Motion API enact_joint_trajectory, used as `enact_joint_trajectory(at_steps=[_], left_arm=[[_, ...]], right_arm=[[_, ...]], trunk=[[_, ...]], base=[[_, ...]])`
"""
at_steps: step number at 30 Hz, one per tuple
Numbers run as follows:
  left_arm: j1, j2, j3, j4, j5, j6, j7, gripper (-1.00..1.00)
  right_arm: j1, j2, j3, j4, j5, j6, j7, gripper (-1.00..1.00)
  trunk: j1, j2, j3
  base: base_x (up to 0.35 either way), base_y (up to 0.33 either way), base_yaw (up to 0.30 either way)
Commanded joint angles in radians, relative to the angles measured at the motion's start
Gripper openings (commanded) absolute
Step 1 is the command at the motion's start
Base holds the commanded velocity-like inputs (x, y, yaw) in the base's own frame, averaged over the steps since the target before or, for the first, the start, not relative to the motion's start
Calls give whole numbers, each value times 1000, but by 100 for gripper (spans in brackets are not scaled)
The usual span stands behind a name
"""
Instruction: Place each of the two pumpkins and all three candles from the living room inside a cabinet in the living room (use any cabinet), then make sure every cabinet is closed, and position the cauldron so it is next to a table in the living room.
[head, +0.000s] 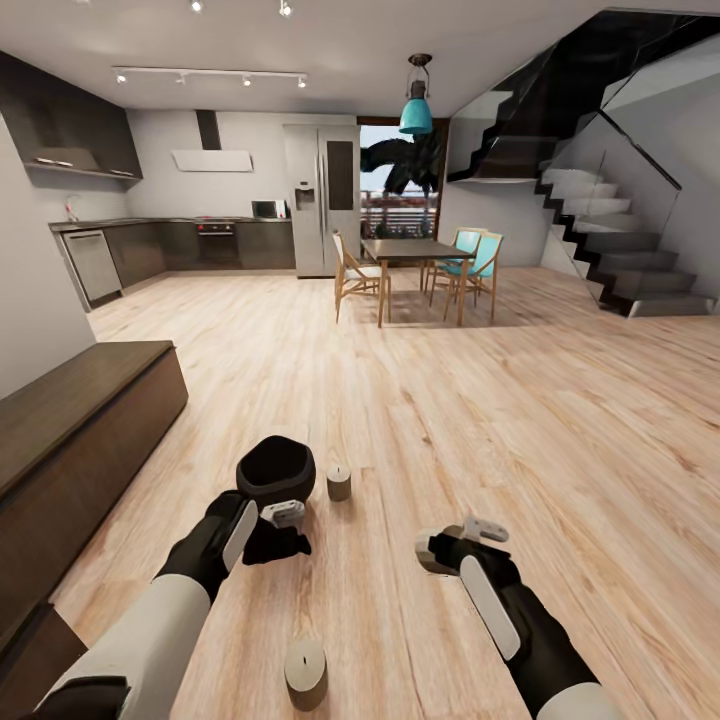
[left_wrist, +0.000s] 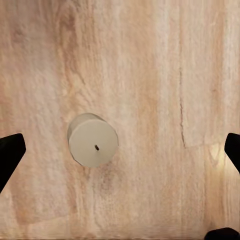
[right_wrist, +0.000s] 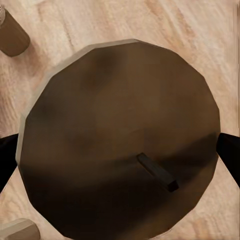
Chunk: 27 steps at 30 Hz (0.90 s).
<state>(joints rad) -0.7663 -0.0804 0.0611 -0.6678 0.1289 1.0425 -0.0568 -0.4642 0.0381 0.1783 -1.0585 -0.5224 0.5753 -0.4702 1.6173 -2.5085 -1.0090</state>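
Seen from the head, the cauldron (head: 275, 468) stood on the floor just beyond the left gripper (head: 272, 527). The left wrist camera showed its fingers spread wide, empty, above a standing candle (left_wrist: 93, 139). The right wrist camera showed the right gripper (head: 458, 541) clasping a second candle (right_wrist: 120, 135) close under its lens.

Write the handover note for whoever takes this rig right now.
Left gripper: open, empty, hovering over the floor beside the cauldron.
Right gripper: low over a candle, one finger on each side; whether it grips the candle cannot be told.
Two more candles stand on the floor, one next to the cauldron, one nearer the robot.
The cabinet is at the left, its visible fronts closed.
Done: nothing stowed.
Left: three candles and two pumpkins into the cabinet, close it, move the cauldron next to the table.
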Motion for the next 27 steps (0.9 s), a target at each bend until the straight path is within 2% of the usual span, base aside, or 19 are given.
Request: enact_joint_trajectory(at_steps=[1,7,16,27], left_arm=[[-5,-1,6,14,-1,5,-1,100],[-27,-2,6,74,0,-25,7,100],[-30,-1,6,80,4,-30,6,100],[-30,-1,6,80,1,-30,8,100]], right_arm=[[1,-1,-2,-9,-14,4,-11,-100],[11,-2,-17,-40,-14,30,-13,-100],[12,-3,-19,-42,-9,36,-14,-100],[12,-3,-20,-39,-7,35,-14,-100]], trunk=[[0,0,-1],[0,0,-1],[0,0,-1],[0,0,-1]], base=[[0,0,0],[0,0,0],[3,-2,0],[85,-8,0]])
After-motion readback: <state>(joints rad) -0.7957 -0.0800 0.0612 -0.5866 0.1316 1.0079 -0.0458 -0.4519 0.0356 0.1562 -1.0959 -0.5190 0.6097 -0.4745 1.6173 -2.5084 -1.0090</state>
